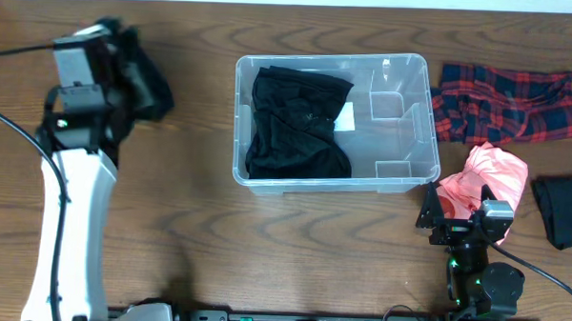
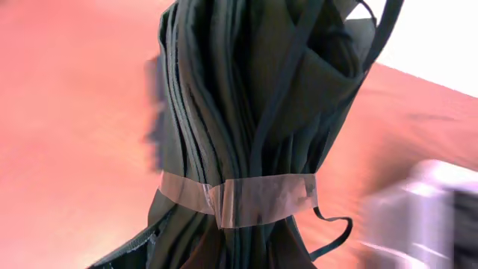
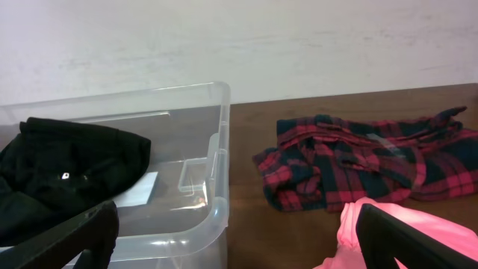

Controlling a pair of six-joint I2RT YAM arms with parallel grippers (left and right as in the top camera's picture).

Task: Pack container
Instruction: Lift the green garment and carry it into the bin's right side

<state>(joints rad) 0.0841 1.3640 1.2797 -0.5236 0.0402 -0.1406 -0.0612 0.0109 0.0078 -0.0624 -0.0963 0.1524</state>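
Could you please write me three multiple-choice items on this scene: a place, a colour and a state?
1. The plaid garment lies: A on the table, right of the container; B in a gripper; C under the tub.
2. The garment inside the container is: A pink; B black; C white.
3. The right gripper is: A shut on a garment; B shut on the rim; C open.
Answers: 1 A, it lies outside the right wall; 2 B, dark fabric fills the left part; 3 C, its jaws stand apart, empty.
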